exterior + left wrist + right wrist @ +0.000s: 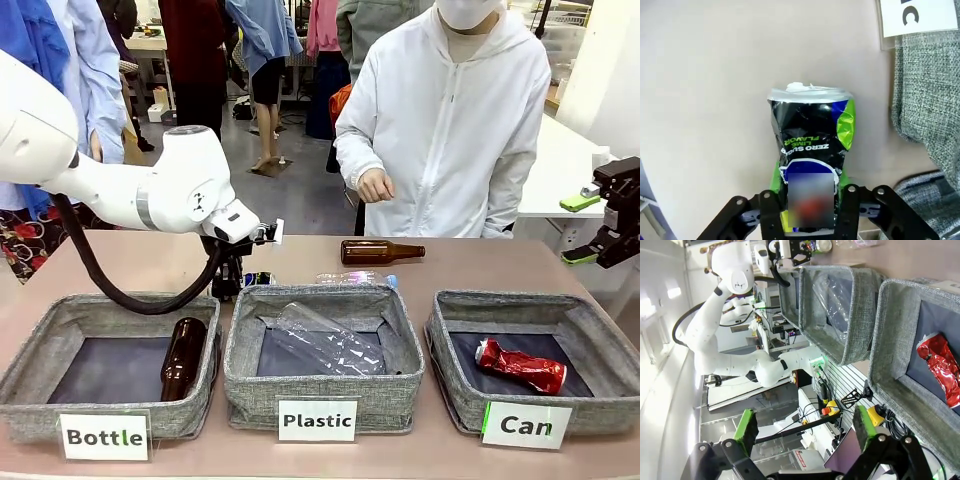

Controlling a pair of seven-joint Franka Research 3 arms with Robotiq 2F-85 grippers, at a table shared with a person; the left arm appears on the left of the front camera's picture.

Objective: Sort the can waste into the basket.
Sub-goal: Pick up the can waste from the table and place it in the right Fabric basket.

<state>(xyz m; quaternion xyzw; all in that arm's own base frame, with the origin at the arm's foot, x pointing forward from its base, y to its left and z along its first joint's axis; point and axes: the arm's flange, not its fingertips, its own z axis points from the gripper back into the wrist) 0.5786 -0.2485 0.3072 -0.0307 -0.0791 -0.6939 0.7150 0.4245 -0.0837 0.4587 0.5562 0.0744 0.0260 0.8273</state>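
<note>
The left end effector [809, 202] is clamped on the dark can [810, 125], jaws pressed against its 2 flanks at the narrowed lower half. The can's crumpled silver end sticks out well beyond the fingertips, over the bare bench [705, 100]. A grey fabric wall stands just to one side of the grip.

In the front view this end effector hangs low, just behind the Plastic basket [250, 375]. The Can basket [445, 345] is well off to its right, past that middle bin. The red can [520, 366] already lies on its dark floor, so 1 can of 2 looks sorted.

The right end effector [585, 230] hangs with its jaws apart and nothing between them, above and beyond the Can basket's far corner.

The dark can should handle as a very light thing. It has thin metal walls, probably empty, with hard creases but little resistance to more squeeze. Its printed skin looks slick, and the folds may be sharp. The pinched waist seems the best hold, since the creases there give the jaws something to bite. The long overhang past the fingertips could let it swing or pivot in the grip, so a steady carry across the middle bin seems wise.
</note>
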